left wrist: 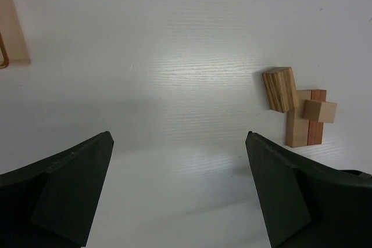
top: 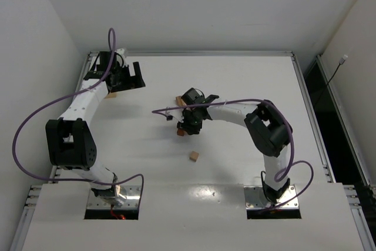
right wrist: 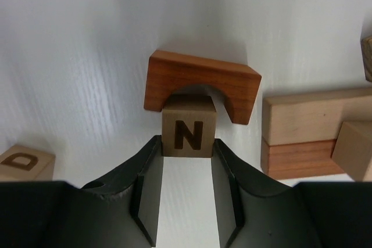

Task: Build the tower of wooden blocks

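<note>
In the right wrist view, my right gripper [right wrist: 187,143] has its fingertips pressed on both sides of a tan cube marked N [right wrist: 187,133], shut on it. The cube is at the open side of a reddish-brown arch block [right wrist: 203,82]. Right of them a tan bar [right wrist: 317,114] and a reddish bar [right wrist: 299,158] lie side by side, with a small cube [right wrist: 354,149] on them. From above, the right gripper [top: 189,123] is mid-table. My left gripper [top: 126,74] is far left, open [left wrist: 179,143] over bare table. No tower is in view.
A tan cube marked D [right wrist: 23,162] lies left of the right gripper, and a loose cube [top: 194,156] sits nearer the bases. In the left wrist view a striped block [left wrist: 281,89] stands beside two bars [left wrist: 297,120]. A pale wooden tray [left wrist: 13,21] lies top left.
</note>
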`<state>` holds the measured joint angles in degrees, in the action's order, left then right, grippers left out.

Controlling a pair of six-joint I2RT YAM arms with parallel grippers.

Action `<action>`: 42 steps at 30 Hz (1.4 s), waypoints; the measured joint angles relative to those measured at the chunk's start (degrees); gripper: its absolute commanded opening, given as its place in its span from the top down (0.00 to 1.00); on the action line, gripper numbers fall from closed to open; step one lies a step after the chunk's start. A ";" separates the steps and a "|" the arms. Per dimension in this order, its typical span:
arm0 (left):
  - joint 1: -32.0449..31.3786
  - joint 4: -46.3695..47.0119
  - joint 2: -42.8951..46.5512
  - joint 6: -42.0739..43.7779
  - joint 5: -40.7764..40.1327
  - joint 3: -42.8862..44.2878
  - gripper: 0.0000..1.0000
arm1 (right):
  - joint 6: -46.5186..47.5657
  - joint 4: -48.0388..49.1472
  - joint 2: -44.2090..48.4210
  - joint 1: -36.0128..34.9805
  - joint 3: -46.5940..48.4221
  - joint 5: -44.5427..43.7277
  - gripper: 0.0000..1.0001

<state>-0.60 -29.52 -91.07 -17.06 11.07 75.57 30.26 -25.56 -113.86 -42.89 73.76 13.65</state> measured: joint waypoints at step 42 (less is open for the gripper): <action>0.00 0.81 0.31 -3.15 -7.48 -1.60 0.03 | -60.87 -12.83 3.21 0.46 11.34 -23.12 1.00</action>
<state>-0.60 -28.71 -90.76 -20.21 3.60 73.97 -30.61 -38.39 -110.65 -42.44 85.10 -9.47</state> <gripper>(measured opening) 0.970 0.313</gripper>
